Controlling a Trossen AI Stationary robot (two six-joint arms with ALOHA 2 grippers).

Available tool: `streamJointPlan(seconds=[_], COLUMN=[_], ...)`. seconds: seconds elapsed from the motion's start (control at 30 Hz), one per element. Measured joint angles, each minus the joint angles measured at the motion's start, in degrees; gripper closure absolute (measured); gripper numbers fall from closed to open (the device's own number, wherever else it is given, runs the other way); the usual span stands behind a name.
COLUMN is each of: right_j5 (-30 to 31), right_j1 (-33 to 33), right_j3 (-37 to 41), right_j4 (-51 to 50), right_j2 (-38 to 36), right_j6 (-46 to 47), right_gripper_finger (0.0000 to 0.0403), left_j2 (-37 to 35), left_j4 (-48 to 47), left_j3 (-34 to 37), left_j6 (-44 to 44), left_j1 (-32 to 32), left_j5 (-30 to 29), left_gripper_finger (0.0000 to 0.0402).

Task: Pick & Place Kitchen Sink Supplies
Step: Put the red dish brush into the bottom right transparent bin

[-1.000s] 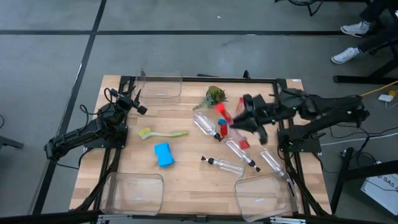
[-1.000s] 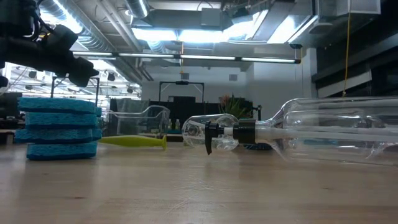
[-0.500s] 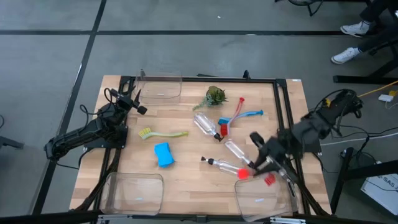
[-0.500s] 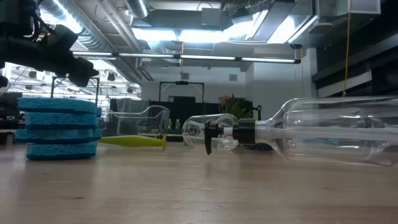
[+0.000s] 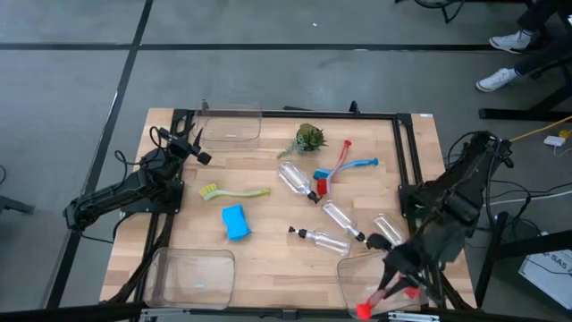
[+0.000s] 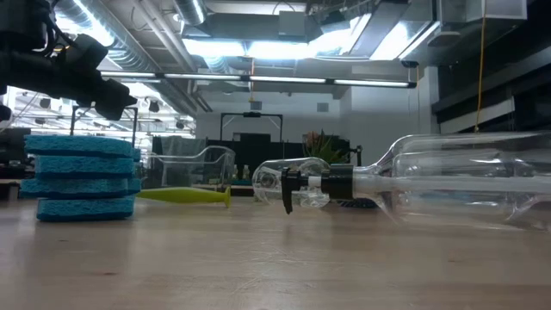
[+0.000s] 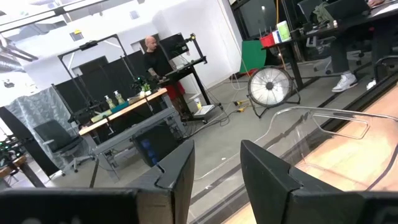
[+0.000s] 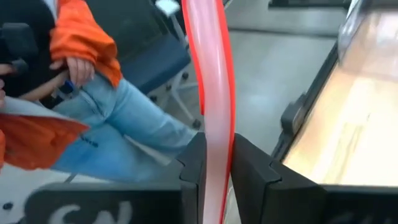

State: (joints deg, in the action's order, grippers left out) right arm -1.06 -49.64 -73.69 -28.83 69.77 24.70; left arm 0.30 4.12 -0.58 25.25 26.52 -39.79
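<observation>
1. The right gripper hangs over the clear bin at the table's front right corner, its fingers pinching the handle of a red brush; in the high view the brush's red head shows at the bin's front edge.
2. I cannot tell whether that brush touches the bin's floor; nothing else shows inside this bin.
3. The front-left bin holds nothing that I can see, and the same goes for the bin at the far left edge.
4. The left gripper waits at the table's left side near that far bin, fingers spread apart with nothing between them.
5. Still out on the wooden table: a blue sponge left of centre, and a yellow-green brush just beyond it.
6. A second red brush and a blue brush lie crossed at the far middle, beside a small green plant.
7. Clear bottles with black pump tops lie on their sides: one near the centre, one to its right, one in front, and one just behind the right bin.
8. In the low view the sponge looms at left and a lying bottle fills the right.
9. In the right wrist view a seated person in an orange top shows beyond the table.
</observation>
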Motion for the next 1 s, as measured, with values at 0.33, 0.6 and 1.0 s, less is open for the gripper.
streamJointPlan(seconds=[0.33, 0.6, 1.0], right_j5=[7.35, 12.14, 19.14], right_j1=[-5.84, -5.87, -9.33], right_j3=[0.0, 0.0, 0.0], right_j4=[-9.58, -23.13, -26.54], right_j2=[5.01, 8.98, 14.33], right_j6=[3.09, 4.89, 6.52], right_gripper_finger=[0.0346, 0.0344, 0.0338], left_j2=[0.02, 0.02, 0.0], left_j4=[0.0, 0.0, -0.02], left_j3=[0.0, 0.02, 0.01], left_j6=[0.0, -0.01, 0.0], left_j1=[-0.02, -0.02, -0.02], left_j5=[0.0, 0.0, 0.0], left_gripper_finger=[0.0277, 0.0277, 0.0277])
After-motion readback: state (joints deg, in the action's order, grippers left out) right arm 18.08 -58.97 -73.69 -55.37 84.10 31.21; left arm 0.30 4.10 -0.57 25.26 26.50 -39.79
